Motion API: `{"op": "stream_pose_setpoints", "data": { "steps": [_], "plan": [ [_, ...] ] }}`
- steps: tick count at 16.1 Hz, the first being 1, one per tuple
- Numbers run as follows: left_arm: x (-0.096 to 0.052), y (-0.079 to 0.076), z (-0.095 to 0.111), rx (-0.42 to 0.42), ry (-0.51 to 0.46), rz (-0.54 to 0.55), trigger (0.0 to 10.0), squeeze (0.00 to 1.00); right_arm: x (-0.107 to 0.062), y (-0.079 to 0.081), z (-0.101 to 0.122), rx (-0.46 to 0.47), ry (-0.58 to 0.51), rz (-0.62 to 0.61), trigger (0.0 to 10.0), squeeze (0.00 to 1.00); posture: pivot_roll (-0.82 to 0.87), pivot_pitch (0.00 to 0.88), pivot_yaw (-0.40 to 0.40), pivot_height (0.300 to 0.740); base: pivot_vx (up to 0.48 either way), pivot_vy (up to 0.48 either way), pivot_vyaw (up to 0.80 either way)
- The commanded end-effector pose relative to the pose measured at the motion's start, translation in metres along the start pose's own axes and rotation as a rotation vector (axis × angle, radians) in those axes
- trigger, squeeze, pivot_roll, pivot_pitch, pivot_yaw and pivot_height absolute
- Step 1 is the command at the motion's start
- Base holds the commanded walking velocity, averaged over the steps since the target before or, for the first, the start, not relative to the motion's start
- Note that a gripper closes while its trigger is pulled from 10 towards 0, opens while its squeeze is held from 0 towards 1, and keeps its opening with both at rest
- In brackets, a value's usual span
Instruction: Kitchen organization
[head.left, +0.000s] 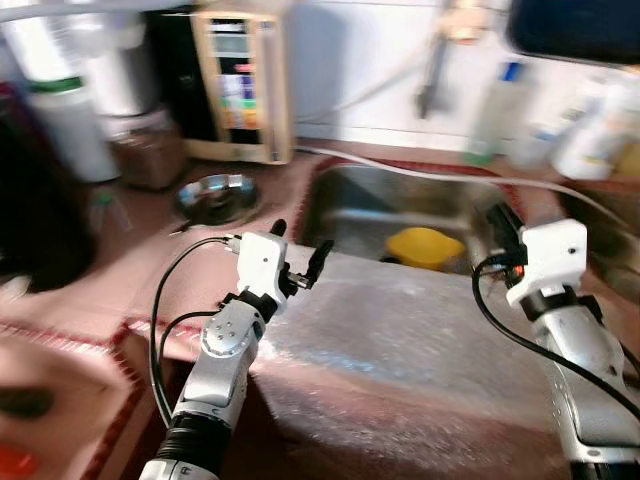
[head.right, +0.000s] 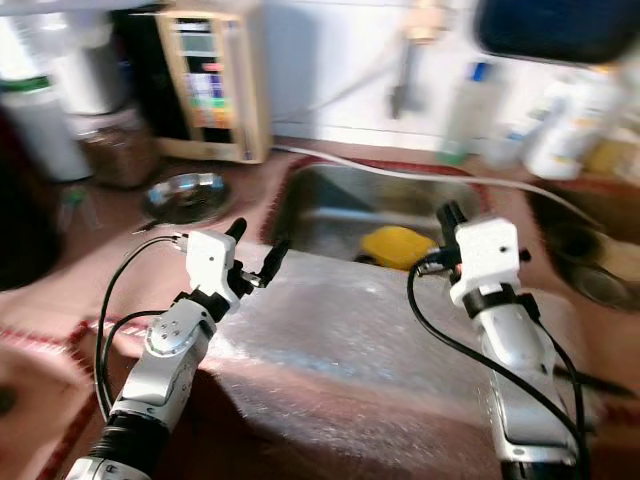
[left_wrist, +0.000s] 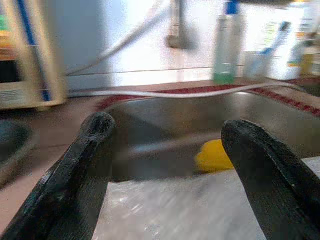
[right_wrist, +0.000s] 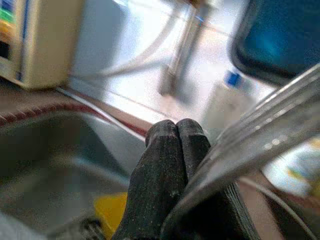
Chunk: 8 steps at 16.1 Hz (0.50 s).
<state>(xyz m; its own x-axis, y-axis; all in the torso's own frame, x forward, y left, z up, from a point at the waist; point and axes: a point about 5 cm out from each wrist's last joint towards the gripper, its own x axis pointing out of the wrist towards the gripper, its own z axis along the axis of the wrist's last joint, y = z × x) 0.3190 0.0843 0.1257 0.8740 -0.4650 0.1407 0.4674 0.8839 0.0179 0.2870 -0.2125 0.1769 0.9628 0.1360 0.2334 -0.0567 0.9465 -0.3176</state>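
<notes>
- Steel sink (head.left: 350, 200) lies just ahead of the left tool, sunk into the reddish desk (head.left: 130, 270), with a yellow object (head.left: 425, 247) resting in its basin.
- Left tool (head.left: 298, 258) hovers over the silvery sheet (head.left: 400, 340) covering the near part of the desk; its two black fingers (left_wrist: 75, 175) are spread wide and empty.
- Right tool (right_wrist: 172, 150) is pinched tight, fingertips pressed together, over the sink's right edge; a shiny metal strip (right_wrist: 265, 130) crosses right beside them, and I can't tell whether it is actually being gripped.
- Judging the yellow object: looks like light plastic, smooth, likely wet and slippery down there, so a pinch across its rim seems the safest hold.
- Beyond the left tool and out to its side sits a small steel bowl (head.left: 215, 195), thin, light and rigid by the look of it; take it by the lip.
- Left wrist view frames the yellow object between the spread fingers, close to the right one.
- Head views add the wider layout: a beige appliance (head.left: 240, 80) and bottles (head.left: 495, 110) along the back wall.
</notes>
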Motion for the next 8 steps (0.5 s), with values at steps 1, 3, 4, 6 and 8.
{"op": "stream_pose_setpoints", "data": {
  "steps": [1,3,4,6,8],
  "plan": [
    [0.0059,-0.0031,0.0061,0.011,-0.008,-0.011,10.0,0.0,-0.0011,-0.0038,0.0064,0.005,-0.015,-0.023,0.0,0.0,-0.01,0.015,0.042,0.74,0.0,0.0,-0.8],
    [0.0066,-0.005,0.0066,0.01,-0.01,-0.011,10.0,0.0,-0.0017,-0.0027,0.0068,0.014,-0.01,-0.019,0.0,0.0,-0.01,0.015,0.043,0.74,0.0,0.0,-0.8],
    [0.0065,-0.0049,0.0069,0.014,-0.011,-0.007,10.0,0.0,-0.002,-0.0026,0.0073,0.014,-0.012,-0.02,0.0,0.0,-0.01,0.015,0.043,0.74,0.0,0.0,-0.8],
    [0.0057,-0.0009,0.0077,0.037,-0.009,0.029,10.0,0.0,-0.0022,-0.0036,0.0099,-0.007,-0.027,-0.017,0.0,0.0,-0.01,0.016,0.042,0.74,0.0,0.0,-0.4],
    [0.006,0.0033,0.008,0.026,-0.006,0.057,10.0,0.0,0.0013,-0.0054,0.0126,-0.025,-0.037,-0.009,0.0,0.0,-0.01,0.018,0.04,0.74,0.0,0.0,0.0]
  ]
}}
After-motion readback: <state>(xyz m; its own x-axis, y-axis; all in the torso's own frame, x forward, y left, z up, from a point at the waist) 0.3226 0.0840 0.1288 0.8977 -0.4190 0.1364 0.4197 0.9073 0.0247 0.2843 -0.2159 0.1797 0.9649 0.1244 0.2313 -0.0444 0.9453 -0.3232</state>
